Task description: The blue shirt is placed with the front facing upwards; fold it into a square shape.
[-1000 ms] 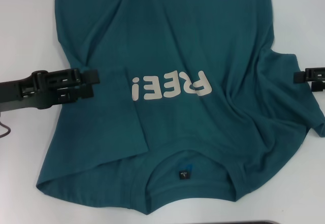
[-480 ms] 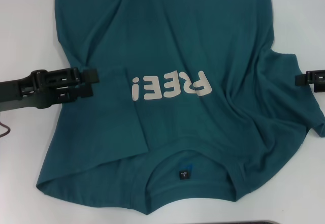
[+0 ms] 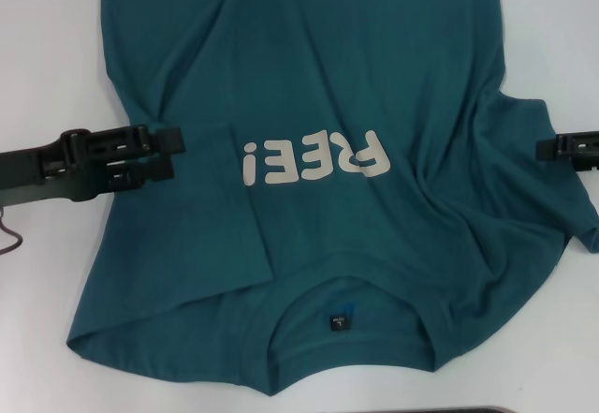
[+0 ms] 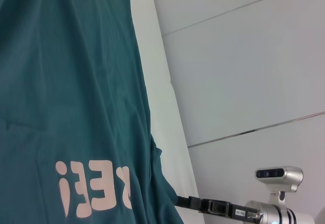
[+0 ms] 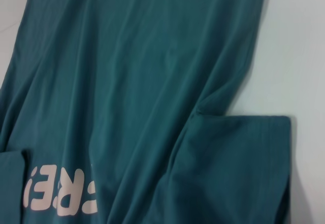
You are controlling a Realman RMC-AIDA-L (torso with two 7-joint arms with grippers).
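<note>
Nearest the robot, the round collar of the blue shirt (image 3: 318, 198) lies toward the table's (image 3: 47, 48) front edge, with a small black label (image 3: 338, 322) inside it; its pale print is too small to read. The shirt is spread front up on the white table, its hem running away toward the far side. On the robot's left the sleeve is folded inward over the chest, its edge reaching the end of the pale block letters (image 3: 314, 160), which appear upside down from the head camera and read "REE!" as far as they show.

The left gripper (image 3: 170, 146) hovers at the folded sleeve's outer edge, its black fingers reaching over the cloth; they stand apart and pinch no fabric. The right gripper (image 3: 545, 149) sits at the far sleeve on the robot's right, only its tip in view, its fingers unclear.

Beyond, the shirt body runs on in soft wrinkles.
</note>
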